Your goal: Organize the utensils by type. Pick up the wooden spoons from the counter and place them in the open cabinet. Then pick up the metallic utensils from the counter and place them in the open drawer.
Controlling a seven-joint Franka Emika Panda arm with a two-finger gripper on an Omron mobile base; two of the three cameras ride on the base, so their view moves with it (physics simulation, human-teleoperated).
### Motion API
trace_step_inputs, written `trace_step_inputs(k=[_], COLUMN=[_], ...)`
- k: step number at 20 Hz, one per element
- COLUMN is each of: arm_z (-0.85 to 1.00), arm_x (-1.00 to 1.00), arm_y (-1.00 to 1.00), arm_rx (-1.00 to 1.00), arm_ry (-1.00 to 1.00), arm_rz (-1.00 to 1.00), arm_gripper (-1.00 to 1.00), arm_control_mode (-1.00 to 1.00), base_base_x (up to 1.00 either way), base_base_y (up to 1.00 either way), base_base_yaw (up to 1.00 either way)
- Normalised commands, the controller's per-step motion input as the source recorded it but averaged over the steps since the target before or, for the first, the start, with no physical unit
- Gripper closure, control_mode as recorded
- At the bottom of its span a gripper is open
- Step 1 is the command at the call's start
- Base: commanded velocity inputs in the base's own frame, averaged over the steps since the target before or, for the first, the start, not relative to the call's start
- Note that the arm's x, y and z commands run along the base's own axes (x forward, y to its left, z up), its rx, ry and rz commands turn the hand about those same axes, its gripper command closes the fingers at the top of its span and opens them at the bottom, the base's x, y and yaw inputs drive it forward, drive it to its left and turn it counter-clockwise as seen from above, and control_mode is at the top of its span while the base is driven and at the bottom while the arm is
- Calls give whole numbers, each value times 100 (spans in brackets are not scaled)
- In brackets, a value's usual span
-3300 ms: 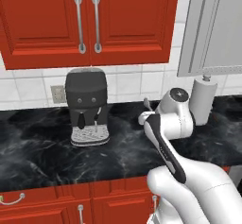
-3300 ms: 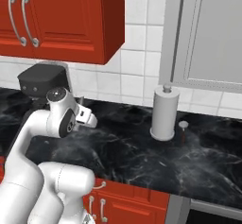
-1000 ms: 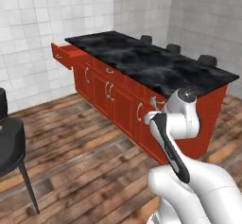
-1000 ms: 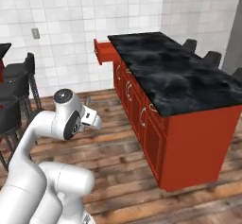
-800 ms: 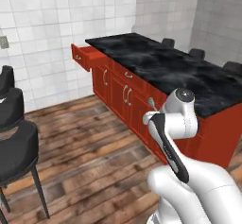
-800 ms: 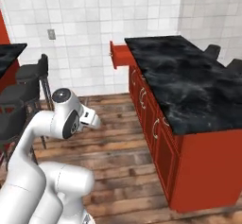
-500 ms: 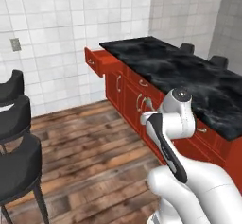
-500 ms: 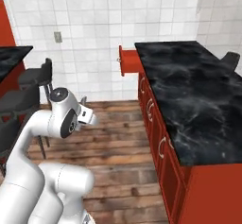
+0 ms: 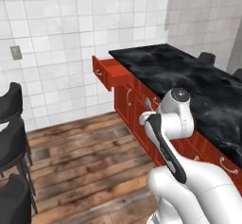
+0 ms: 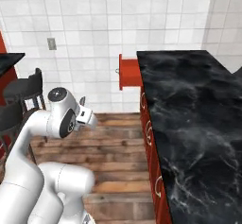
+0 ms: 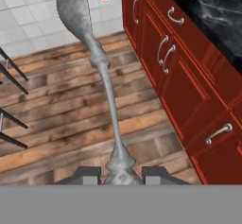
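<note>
My gripper [image 11: 121,175] is shut on the metallic utensil [image 11: 109,95], a silver-grey spoon. Its handle end sits between the fingertips [image 11: 87,174] and its bowl points away, over the wood floor. In the left base view the gripper [image 9: 144,119] hangs beside the red cabinet fronts, with the spoon [image 9: 148,105] sticking up from it. The open drawer [image 9: 111,72] juts from the end of the black counter [image 9: 189,74], ahead of the hand. In the right base view the drawer [image 10: 128,72] lies beyond and to the right of the gripper [image 10: 89,118]. The wooden spoons and the open cabinet are out of view.
Red cabinet doors with silver handles [image 11: 163,53] run along the right of the hand. Black stools [image 9: 10,138] stand at the left over the plank floor [image 9: 80,157]. A white tiled wall [image 10: 94,24] closes the far side behind the drawer.
The base has driven and turned, so both base views have swung. The island's drawer end is now nearer and more central. The spoon stays in the gripper.
</note>
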Motion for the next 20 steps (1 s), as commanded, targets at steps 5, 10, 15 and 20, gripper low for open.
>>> trace_step_inputs(k=[5, 10, 15, 20], arm_z=[0, 0, 0, 0], arm_x=[0, 0, 0, 0], arm_y=[0, 0, 0, 0], arm_rx=[0, 0, 0, 0], arm_ry=[0, 0, 0, 0], arm_rz=[0, 0, 0, 0], arm_gripper=[100, 100, 100, 100], arm_control_mode=[100, 100, 100, 100], base_base_x=[100, 100, 100, 100], base_base_y=[-23, -24, -15, -14], base_base_yaw=[16, 14, 11, 5])
